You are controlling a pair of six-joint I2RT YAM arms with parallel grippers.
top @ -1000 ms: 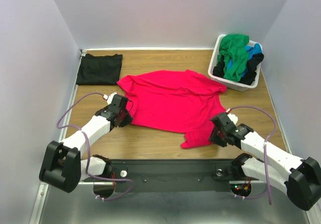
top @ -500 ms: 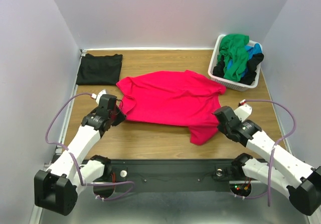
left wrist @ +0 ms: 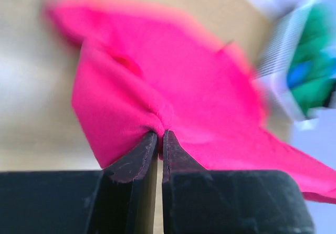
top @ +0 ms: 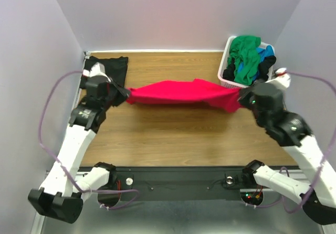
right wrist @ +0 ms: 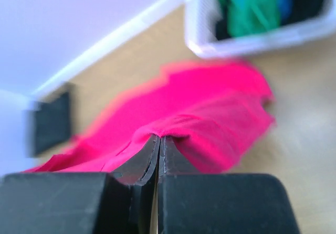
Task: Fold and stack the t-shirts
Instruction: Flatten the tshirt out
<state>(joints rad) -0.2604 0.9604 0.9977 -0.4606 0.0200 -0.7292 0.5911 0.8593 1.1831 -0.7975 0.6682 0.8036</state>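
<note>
The pinkish-red t-shirt [top: 178,92] hangs stretched in the air between both grippers, above the back half of the table. My left gripper [top: 125,93] is shut on its left end; in the left wrist view the cloth [left wrist: 173,82] bunches at the closed fingertips [left wrist: 169,142]. My right gripper [top: 241,96] is shut on its right end; the right wrist view shows cloth [right wrist: 194,118] pinched at the fingertips [right wrist: 167,147]. A folded black t-shirt [top: 107,71] lies at the back left. Green, blue and black shirts [top: 247,58] fill the basket.
The white laundry basket [top: 231,84] stands at the back right corner, close to my right gripper. The wooden table [top: 173,134] is bounded by white walls at the back and both sides. Purple cables loop off both arms.
Both arms have lifted and swung toward the back, raising the red shirt off the table and pulling it taut into a narrow band. It lay flat a second ago.
</note>
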